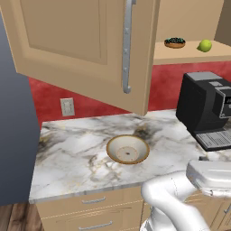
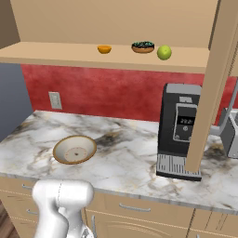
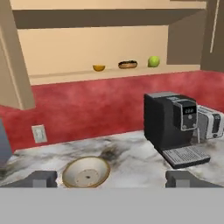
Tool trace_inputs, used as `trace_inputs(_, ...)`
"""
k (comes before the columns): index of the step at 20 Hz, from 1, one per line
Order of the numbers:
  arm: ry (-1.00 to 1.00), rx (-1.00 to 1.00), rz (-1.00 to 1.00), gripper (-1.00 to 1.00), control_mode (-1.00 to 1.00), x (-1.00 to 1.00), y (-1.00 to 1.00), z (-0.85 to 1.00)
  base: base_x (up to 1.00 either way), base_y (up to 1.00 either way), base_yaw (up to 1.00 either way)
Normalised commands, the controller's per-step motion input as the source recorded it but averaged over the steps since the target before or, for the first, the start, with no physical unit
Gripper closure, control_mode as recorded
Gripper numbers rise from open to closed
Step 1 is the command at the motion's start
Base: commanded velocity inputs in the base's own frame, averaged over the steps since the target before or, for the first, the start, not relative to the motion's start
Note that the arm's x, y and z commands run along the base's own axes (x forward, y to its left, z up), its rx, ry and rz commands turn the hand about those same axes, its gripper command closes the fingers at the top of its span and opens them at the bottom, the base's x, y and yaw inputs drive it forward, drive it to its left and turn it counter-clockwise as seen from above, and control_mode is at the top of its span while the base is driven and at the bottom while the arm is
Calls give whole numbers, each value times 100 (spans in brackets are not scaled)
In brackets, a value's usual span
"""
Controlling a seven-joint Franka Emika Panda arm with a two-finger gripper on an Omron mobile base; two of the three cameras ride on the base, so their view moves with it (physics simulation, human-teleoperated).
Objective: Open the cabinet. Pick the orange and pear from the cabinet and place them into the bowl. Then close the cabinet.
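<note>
Grey marble counter (image 2: 130, 153) held the tan speckled bowl (image 2: 74, 149) left of the coffee machine (image 2: 182, 132), the round orange (image 2: 104, 49) sat high above it, and the gripper (image 3: 111, 178) was wide open, holding nothing.

cabinet (image 2: 116, 18) open, coffee machine (image 2: 181, 128) beneath

- The cabinet (image 2: 111, 56) shelf, its doors swung open, carries three things in a row: the orange (image 2: 104, 49) at the left, a donut with dark icing (image 2: 142, 47) in the middle, and the pear (image 2: 163, 52) at the right, each apart from the next.
- The marble counter (image 2: 130, 153) carries the bowl (image 2: 74, 149) toward its left, a black coffee machine (image 2: 179, 135) well to the right, and a toaster (image 3: 211, 122) just beyond it.
</note>
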Motion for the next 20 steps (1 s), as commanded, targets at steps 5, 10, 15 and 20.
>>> trace_inputs(5,-5,56,11,-100,-100,-22,-99,87,0,0,0)
trace_inputs(10,-1,37,29,-100,-100,57,-41,46,0,0,0)
trace_inputs(15,-5,25,25,-100,-100,81,2,7,0,0,0)
trace_inputs(20,-17,11,27,-100,-100,77,33,-84,0,0,0)
